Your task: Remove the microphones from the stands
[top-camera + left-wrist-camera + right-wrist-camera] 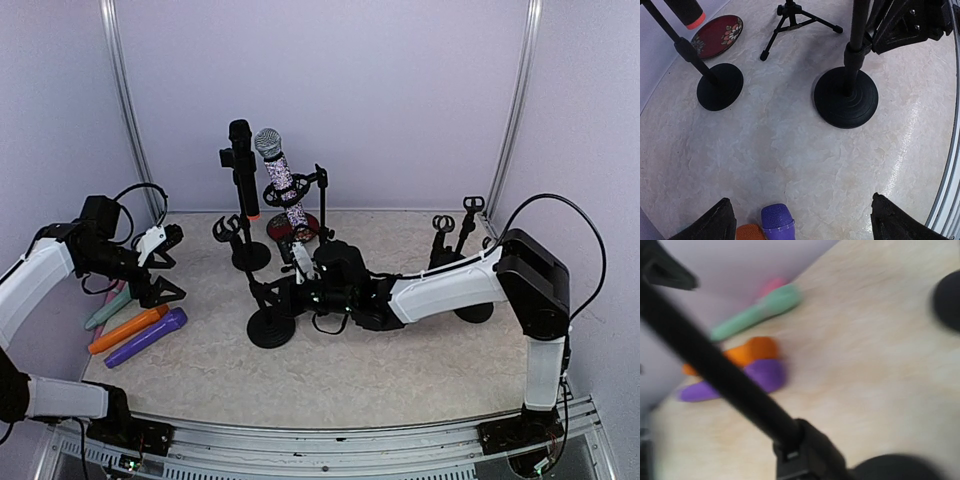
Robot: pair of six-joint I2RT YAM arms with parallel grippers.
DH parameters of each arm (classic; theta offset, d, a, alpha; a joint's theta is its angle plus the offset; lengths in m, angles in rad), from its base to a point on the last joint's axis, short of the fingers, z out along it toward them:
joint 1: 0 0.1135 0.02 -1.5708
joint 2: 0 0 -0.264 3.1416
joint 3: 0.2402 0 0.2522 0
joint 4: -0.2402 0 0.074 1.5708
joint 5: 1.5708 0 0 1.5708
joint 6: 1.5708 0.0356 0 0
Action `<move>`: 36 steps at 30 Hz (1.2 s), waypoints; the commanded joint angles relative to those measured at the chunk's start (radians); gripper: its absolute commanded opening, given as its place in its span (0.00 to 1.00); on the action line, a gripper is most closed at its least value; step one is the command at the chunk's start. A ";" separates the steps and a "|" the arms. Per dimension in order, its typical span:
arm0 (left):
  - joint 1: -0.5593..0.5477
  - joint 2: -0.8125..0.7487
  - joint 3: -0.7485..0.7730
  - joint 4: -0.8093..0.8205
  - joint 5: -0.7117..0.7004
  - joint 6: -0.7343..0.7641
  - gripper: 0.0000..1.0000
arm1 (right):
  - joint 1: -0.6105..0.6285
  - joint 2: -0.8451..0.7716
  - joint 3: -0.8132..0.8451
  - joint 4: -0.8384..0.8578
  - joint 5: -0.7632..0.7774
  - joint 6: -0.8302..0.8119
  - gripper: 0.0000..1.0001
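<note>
A black microphone (pixel 241 160) with an orange ring at its foot stands upright in a stand with a round base (pixel 250 257). Beside it a patterned microphone (pixel 281 185) with a silver head sits in a tripod stand (pixel 318 205). My right gripper (pixel 297 285) is shut on the pole (pixel 715 365) of a third stand with a round base (pixel 270 326), low above that base. My left gripper (pixel 172 265) hangs open at the left, well above the heads of the loose microphones, holding nothing (pixel 800 220).
Green (pixel 108 308), orange (pixel 128 329) and purple (pixel 146 337) microphones lie side by side at the left. A red patterned plate (pixel 717 35) lies at the back. Another stand with empty clips (pixel 455 225) is at the right. Walls close in the back and sides.
</note>
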 commanded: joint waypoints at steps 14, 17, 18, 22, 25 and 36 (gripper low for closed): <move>-0.003 0.016 0.047 -0.066 0.025 -0.012 0.90 | 0.121 -0.022 -0.002 -0.100 0.619 -0.686 0.00; -0.004 0.014 0.050 -0.076 0.026 -0.014 0.90 | 0.122 -0.041 0.003 -0.100 0.626 -0.667 0.00; -0.004 0.013 0.051 -0.079 0.025 -0.014 0.90 | 0.121 -0.053 0.001 -0.097 0.617 -0.651 0.06; -0.002 0.000 0.049 -0.086 0.028 -0.009 0.90 | 0.108 -0.110 -0.032 -0.070 0.504 -0.548 0.43; -0.001 -0.004 0.046 -0.095 0.030 -0.003 0.90 | 0.086 -0.158 -0.076 -0.034 0.386 -0.448 0.64; 0.011 0.012 0.056 -0.121 0.043 0.016 0.90 | -0.034 -0.253 -0.249 0.171 0.013 0.017 0.70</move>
